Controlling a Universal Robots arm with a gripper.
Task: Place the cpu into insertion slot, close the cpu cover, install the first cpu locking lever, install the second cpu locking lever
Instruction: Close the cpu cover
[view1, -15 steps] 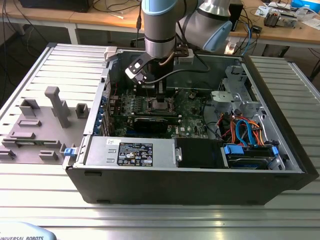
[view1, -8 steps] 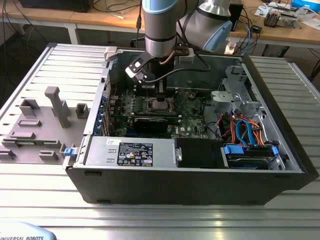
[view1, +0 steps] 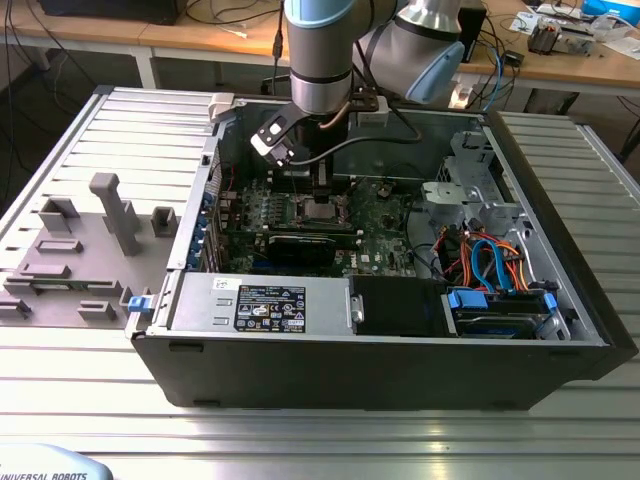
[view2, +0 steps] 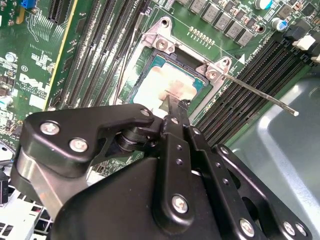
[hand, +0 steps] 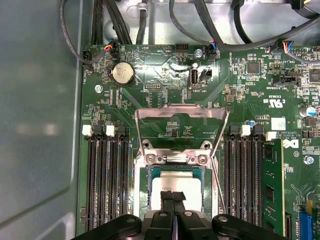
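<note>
The flat, square, silver-grey cpu (hand: 175, 181) sits in the silvery-rimmed square insertion slot (hand: 140, 192) on the green motherboard (hand: 165, 75). Just beside it, the thin silvery cpu cover frame (hand: 180, 110) stands flipped up. The black tool (hand: 174, 195) has its fingers pressed together on nothing, tips right at the chip's top. A thin metal lever rod (view2: 260, 95) juts out beside the socket.

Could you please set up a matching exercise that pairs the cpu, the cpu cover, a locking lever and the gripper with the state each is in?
Things:
1. cpu
2. cpu cover
3. locking lever
4. gripper

States:
A. raised open on its hinge
B. fingers together, right over the cpu
C. lying in the insertion slot
D. unlatched, sticking out over the memory slots

Pairs: 1-C, 2-A, 3-D, 4-B
</note>
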